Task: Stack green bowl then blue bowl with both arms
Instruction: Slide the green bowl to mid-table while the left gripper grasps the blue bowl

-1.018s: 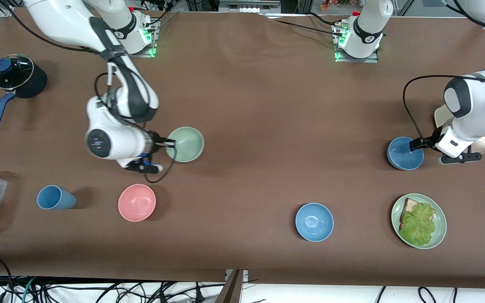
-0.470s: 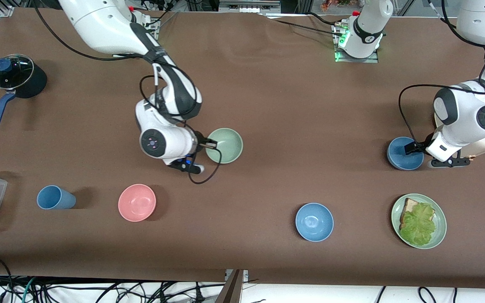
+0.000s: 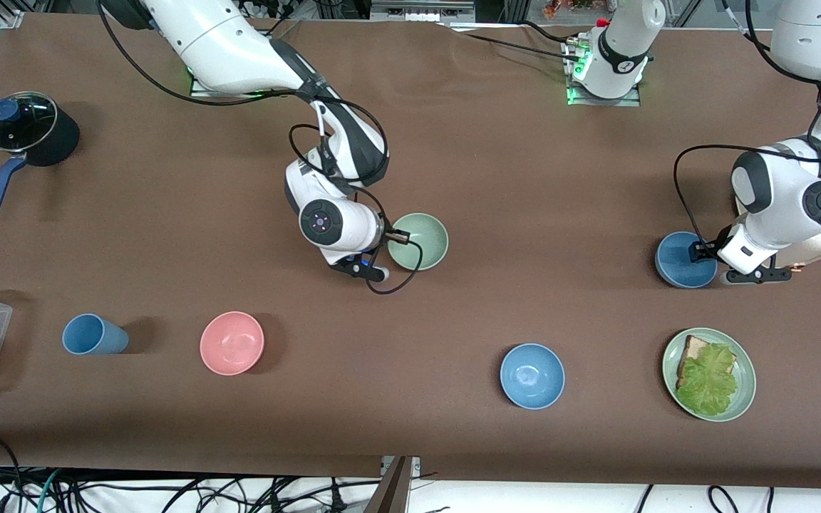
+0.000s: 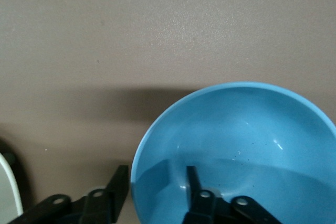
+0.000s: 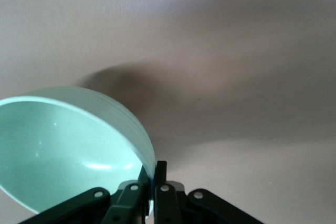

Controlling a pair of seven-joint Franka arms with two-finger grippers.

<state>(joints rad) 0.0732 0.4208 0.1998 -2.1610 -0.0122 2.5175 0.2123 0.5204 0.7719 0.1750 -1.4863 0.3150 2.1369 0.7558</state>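
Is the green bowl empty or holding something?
Empty: the green bowl, pinched at its rim by the right gripper, shows only bare mint interior in both views.

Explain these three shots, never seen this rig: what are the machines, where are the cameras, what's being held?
Two white robot arms stand at a brown table. The wide picture comes from a high camera facing them; each of the other two comes from a camera on one arm's wrist. The right gripper is pinched on the rim of the green bowl, carrying it over the table's middle. The left gripper straddles the rim of a blue bowl at its end of the table, fingers not closed. Also lying there: a second blue bowl, pink bowl, blue cup, toast plate, pot.
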